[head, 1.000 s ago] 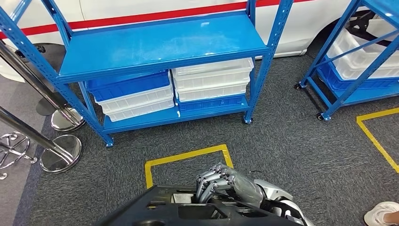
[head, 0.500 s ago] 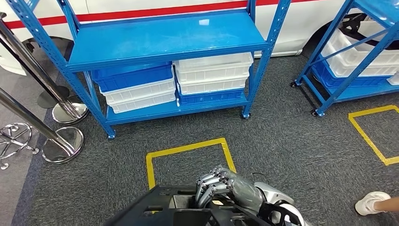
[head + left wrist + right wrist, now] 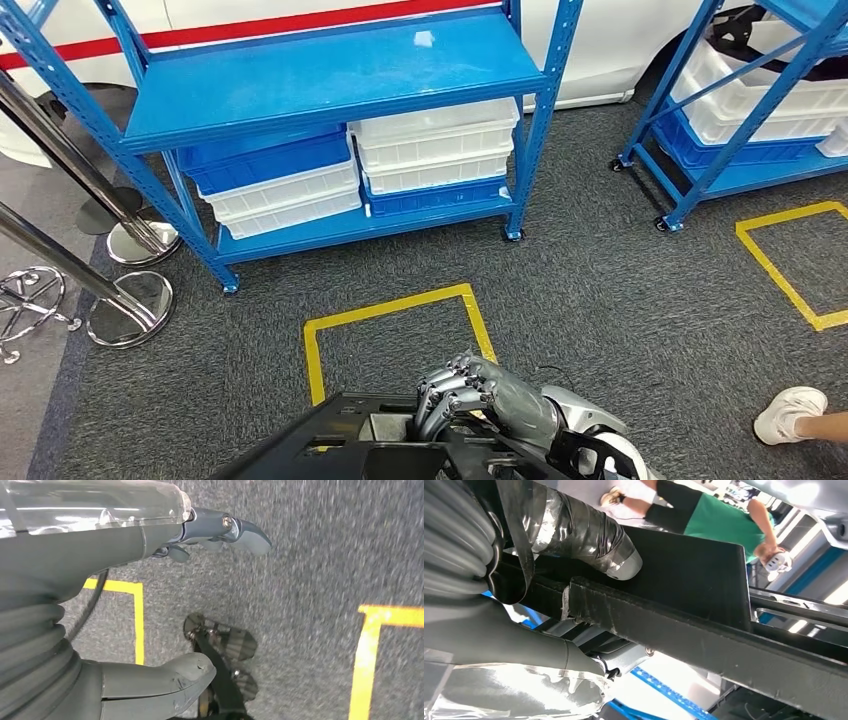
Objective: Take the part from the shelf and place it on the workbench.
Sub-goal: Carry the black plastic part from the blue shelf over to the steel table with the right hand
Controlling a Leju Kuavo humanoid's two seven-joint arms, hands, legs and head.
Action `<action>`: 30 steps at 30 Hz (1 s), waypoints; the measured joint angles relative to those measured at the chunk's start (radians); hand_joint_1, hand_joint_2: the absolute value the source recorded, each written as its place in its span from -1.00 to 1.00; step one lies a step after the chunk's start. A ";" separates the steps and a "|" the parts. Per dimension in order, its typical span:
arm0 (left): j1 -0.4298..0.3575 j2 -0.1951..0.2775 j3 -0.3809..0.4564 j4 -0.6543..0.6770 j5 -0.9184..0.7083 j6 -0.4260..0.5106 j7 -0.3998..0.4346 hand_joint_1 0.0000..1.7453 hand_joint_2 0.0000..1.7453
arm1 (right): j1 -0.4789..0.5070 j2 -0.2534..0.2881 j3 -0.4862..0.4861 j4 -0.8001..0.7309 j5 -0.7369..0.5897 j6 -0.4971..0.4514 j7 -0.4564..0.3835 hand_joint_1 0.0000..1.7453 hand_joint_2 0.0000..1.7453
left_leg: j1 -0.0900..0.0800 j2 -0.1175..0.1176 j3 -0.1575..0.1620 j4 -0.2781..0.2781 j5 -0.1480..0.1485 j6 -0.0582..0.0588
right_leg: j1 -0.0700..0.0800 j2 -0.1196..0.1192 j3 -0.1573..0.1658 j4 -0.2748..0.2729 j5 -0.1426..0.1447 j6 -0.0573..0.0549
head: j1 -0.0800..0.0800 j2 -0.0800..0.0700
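**Head view: black part carried low over the carpet, right hand curled on its rim**

Head view: The robot's right hand (image 3: pixel 478 392) grips the far edge of a black part (image 3: pixel 345 450), fingers curled over the rim; the part sits at the bottom of the picture, above grey carpet (image 3: pixel 600 290) and just this side of a yellow floor square (image 3: pixel 395 335). Ahead stands a blue shelf (image 3: pixel 330 80), its upper deck bare, with white bins (image 3: pixel 435 145) and blue bins (image 3: pixel 265 165) stacked on the lower deck. A second blue shelf (image 3: pixel 740 110) with more bins stands to the right, beside another yellow outline (image 3: pixel 790 265). Chrome stanchions (image 3: pixel 130 305) stand on the left, a white vehicle with a red stripe (image 3: pixel 600 50) is parked behind the shelves, and a person's white shoe (image 3: pixel 790 415) shows at the right edge.

Left wrist view: The left hand (image 3: pixel 150 605) holds nothing, its thumb (image 3: pixel 165 677) and dark fingers (image 3: pixel 240 530) set apart over the carpet and yellow tape lines (image 3: pixel 367 660).

Right wrist view: The right hand's taped thumb (image 3: pixel 584 535) lies pressed against the part's black bar (image 3: pixel 704 635), the fingers under it, so the hand is clamped on the part. A person in a green top (image 3: pixel 724 522) stands beyond.
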 joint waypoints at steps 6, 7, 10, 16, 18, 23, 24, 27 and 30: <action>0.001 0.011 0.001 0.000 -0.010 0.003 0.003 -1.00 1.00 | -0.032 -0.004 0.000 0.000 0.008 -0.005 0.017 1.00 1.00 | -0.008 -0.080 0.140 -0.285 0.124 0.042 | -0.001 0.057 -0.009 -0.001 0.017 0.020 | 0.000 0.000; 0.000 0.012 0.001 0.000 -0.010 0.003 0.002 -1.00 1.00 | -0.038 -0.007 0.000 0.000 0.008 -0.005 0.020 1.00 1.00 | -0.009 -0.071 0.143 -0.294 0.126 0.044 | -0.004 0.067 -0.013 -0.004 0.023 0.028 | 0.000 0.000; -0.008 0.011 0.003 0.000 -0.011 0.003 -0.004 -1.00 1.00 | -0.060 -0.018 -0.001 -0.001 0.011 -0.010 0.034 1.00 1.00 | -0.001 -0.035 0.150 -0.320 0.146 0.049 | -0.001 0.043 -0.038 0.034 -0.001 0.043 | 0.001 0.000; -0.010 0.007 0.005 0.000 -0.016 0.005 -0.011 -1.00 1.00 | -0.076 -0.033 -0.001 0.001 0.020 -0.017 0.047 1.00 1.00 | 0.001 0.041 0.141 -0.319 0.149 0.048 | -0.011 -0.021 -0.124 0.239 -0.084 0.063 | 0.001 0.000; -0.012 0.006 0.006 0.000 -0.016 0.005 -0.012 -1.00 1.00 | -0.077 -0.035 -0.001 0.001 0.021 -0.017 0.048 1.00 1.00 | 0.000 0.062 0.145 -0.315 0.144 0.040 | -0.013 -0.056 -0.047 0.103 -0.025 0.064 | 0.001 0.000; -0.017 0.007 0.007 0.000 -0.029 0.019 -0.014 -1.00 1.00 | -0.083 -0.040 -0.001 -0.001 0.034 -0.045 0.052 1.00 1.00 | -0.005 0.100 0.150 -0.305 0.129 0.010 | -0.003 -0.062 0.002 -0.005 0.003 0.026 | 0.001 0.000; -0.018 0.007 0.007 0.000 -0.034 0.023 -0.014 -1.00 1.00 | -0.083 -0.041 -0.001 -0.002 0.042 -0.058 0.052 1.00 1.00 | -0.003 0.091 0.146 -0.295 0.118 0.005 | -0.004 -0.052 -0.001 -0.005 0.005 0.019 | 0.001 0.000; -0.018 0.009 0.008 0.000 -0.044 0.044 -0.013 -1.00 1.00 | -0.082 -0.045 -0.001 -0.008 0.062 -0.092 0.052 1.00 1.00 | 0.003 0.022 0.083 -0.149 0.026 -0.005 | -0.004 -0.024 -0.008 -0.006 0.012 0.003 | 0.001 0.000; -0.012 0.012 0.009 0.000 -0.050 0.067 -0.015 -1.00 1.00 | -0.072 -0.052 -0.002 -0.012 0.060 -0.108 0.052 1.00 1.00 | 0.002 0.000 0.008 0.006 -0.020 0.000 | 0.002 0.012 -0.010 -0.005 0.015 -0.001 | 0.001 0.000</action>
